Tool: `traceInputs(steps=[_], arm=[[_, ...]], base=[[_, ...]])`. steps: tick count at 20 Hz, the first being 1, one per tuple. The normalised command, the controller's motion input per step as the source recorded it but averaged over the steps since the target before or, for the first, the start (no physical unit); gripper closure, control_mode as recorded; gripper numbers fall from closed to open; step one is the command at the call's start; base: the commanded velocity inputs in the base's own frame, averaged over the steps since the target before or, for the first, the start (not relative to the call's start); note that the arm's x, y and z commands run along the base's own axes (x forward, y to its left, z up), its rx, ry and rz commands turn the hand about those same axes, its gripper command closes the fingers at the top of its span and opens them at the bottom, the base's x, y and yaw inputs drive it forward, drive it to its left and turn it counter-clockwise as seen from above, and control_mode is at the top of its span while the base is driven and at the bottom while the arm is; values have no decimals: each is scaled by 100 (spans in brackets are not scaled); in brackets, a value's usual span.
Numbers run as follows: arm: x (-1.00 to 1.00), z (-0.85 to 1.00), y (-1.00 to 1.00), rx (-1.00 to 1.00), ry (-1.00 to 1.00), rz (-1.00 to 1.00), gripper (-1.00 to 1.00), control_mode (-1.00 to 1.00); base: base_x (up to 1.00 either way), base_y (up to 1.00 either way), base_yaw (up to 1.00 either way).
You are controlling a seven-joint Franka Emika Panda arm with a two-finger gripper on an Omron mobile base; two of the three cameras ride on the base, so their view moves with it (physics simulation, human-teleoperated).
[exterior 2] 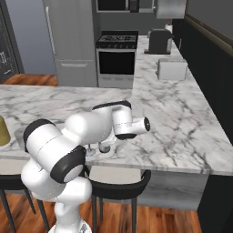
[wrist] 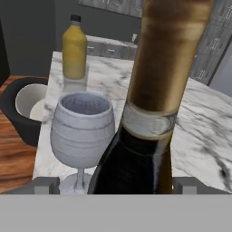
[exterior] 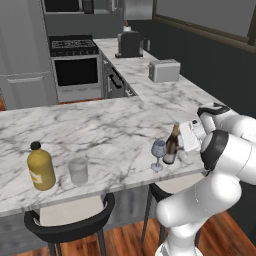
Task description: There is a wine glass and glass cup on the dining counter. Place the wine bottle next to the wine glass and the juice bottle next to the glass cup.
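Dining counter point(exterior: 100, 135): fingers point(wrist: 47, 185) astride wine bottle point(wrist: 149, 113).

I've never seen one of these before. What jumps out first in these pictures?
The big white arm reaches over the marble dining counter to a dark wine bottle standing right beside a wine glass. Farther along the same edge, a yellow juice bottle stands next to a glass cup.

Right before the pincer point(wrist: 115, 185), the wine bottle point(wrist: 136, 158) is glossy dark glass with a matt gold-tan foil neck; just beside it the wine glass point(wrist: 81, 129) is opaque blue-grey, faintly ribbed glass. Both stand on the counter point(exterior: 100, 130), polished white marble with grey veins. Farther off, the juice bottle point(exterior: 40, 167) looks like smooth yellow plastic with a black cap, beside a clear cup point(exterior: 78, 171).
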Motion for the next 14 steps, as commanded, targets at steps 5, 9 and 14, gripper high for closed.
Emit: traceInputs(steps=[5, 9, 14], arm=[[0, 0, -13, 0, 0, 0, -100, -100], [0, 0, -16, 0, 0, 0, -100, -100], [-2, 3, -22, 0, 0, 0, -100, -100]], base=[[0, 0, 0], [0, 0, 0], [0, 0, 0]])
